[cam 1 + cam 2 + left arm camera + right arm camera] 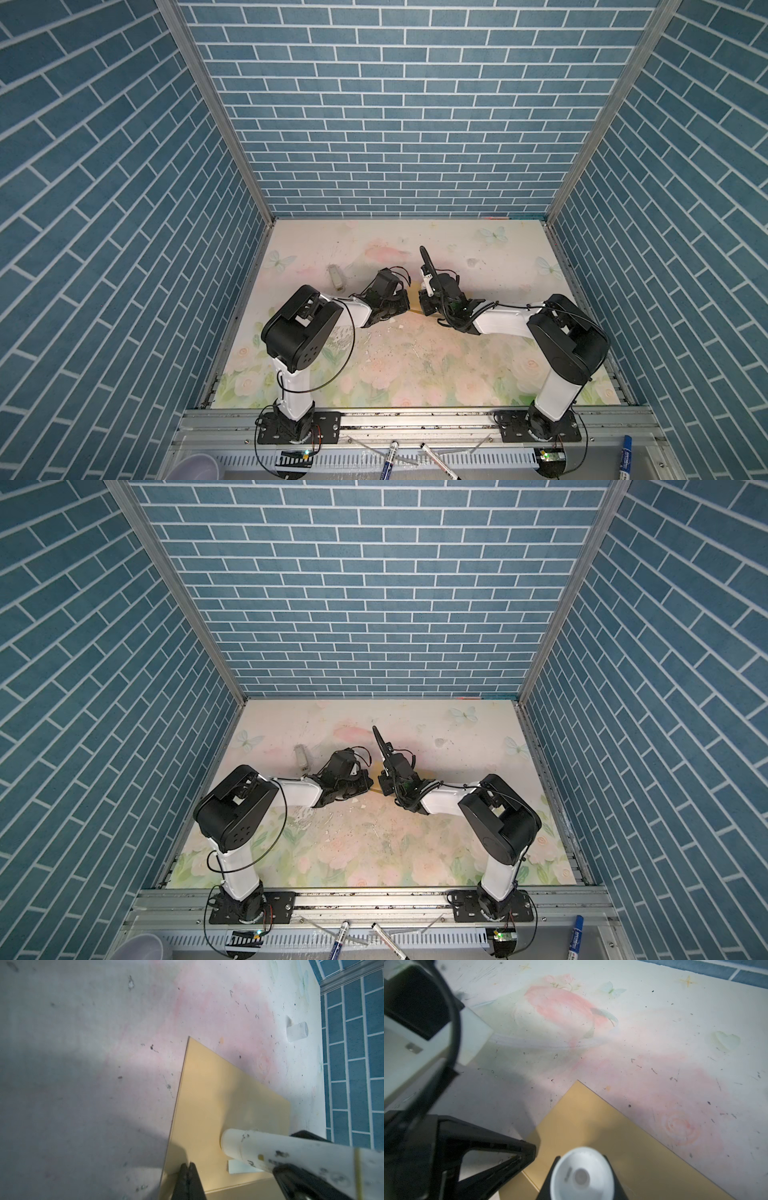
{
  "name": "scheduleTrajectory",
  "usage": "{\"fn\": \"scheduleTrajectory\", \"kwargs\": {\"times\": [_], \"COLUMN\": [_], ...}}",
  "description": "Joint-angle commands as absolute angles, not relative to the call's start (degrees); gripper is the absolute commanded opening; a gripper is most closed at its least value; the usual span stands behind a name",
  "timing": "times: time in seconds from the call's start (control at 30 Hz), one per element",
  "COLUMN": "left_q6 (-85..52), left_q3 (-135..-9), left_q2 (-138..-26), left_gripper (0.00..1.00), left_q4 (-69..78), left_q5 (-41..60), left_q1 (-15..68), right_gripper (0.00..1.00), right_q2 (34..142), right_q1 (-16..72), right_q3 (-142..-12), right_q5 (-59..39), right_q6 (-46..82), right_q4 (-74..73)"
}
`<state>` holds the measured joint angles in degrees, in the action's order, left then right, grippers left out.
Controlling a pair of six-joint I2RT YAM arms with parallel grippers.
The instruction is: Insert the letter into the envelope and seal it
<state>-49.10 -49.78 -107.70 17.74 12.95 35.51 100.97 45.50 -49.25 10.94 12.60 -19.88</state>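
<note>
— Where's the envelope from your seat?

— I have the long mustard-yellow kraft paper envelope (218, 1095) lying flat on the pale floral table mat (415, 365), mid-table, right between my two wrists. In both top views the arms cover nearly all of it.

— And the hands?

— My left gripper (188, 1167) has its jaws pressed together, tips down on the envelope close to one edge. I can't tell whether any paper is nipped between them. My right gripper (582, 1159) is clamped round a white plastic tube (270, 1151), and the tube's round end touches the envelope's face, near the left tips.

— Anything in the way?

— A small pale slip (243, 1167) lies by the tube; I can't make out what it is. A clear little cap (297, 1030) lies on the mat well apart from the envelope. A whitish stick-shaped thing (336, 277) lies on the far side of my left forearm.
</note>
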Motion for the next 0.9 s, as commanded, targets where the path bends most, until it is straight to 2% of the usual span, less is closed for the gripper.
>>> {"fn": "scheduleTrajectory", "kwargs": {"times": [0.0, 0.87], "left_q6": [-48.7, -48.9], "left_q3": [-47.6, -47.6], "left_q2": [-112.5, -112.9], "left_gripper": [0.0, 0.0], "left_q4": [8.0, 7.3], "left_q5": [11.3, 10.9], "left_q1": [35.9, 35.9], "right_gripper": [0.0, 0.0], "right_q2": [102.5, 97.2], "right_q1": [45.8, 43.6], "right_q3": [-50.9, -41.8], "right_q5": [13.8, 19.6], "right_q6": [9.8, 8.3], "right_q4": [-20.3, -16.3]}}
